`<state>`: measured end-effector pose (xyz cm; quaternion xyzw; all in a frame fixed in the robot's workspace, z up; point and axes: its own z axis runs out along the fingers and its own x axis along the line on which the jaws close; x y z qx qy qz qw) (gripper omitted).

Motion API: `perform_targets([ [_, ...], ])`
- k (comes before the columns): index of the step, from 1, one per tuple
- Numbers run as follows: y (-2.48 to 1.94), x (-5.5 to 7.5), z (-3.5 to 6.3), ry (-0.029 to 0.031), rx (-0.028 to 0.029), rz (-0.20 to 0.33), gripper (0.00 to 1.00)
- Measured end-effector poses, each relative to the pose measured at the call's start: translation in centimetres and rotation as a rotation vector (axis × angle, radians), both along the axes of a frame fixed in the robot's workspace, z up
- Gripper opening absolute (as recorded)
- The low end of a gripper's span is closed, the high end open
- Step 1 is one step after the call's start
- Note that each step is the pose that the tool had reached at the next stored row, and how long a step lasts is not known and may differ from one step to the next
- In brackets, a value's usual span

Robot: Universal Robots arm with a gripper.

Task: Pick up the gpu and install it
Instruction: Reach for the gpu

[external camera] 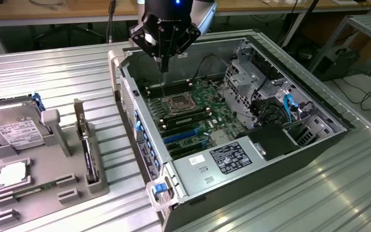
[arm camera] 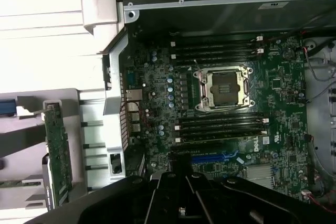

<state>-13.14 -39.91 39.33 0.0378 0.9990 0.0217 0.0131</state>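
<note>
A white Dell logo [arm camera: 254,147] stands on the motherboard [arm camera: 286,111]. The hard drive label [external camera: 19,133] and the power supply label [external camera: 232,157] are too small to read.

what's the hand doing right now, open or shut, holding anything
Hand: shut, holding nothing, above the motherboard in the open case. The thin green circuit-board gpu stands in the grey plastic rack, untouched.

Ribbed metal table [external camera: 56,77] carrying a grey holder [external camera: 50,169] at the exterior view's left and an open computer case [external camera: 269,176] beside it.
</note>
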Motion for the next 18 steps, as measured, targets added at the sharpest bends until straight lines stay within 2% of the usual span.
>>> perform_targets([
  [18,0.00,-1.9,0.00,0.0000,-0.0001,0.000,0.11],
])
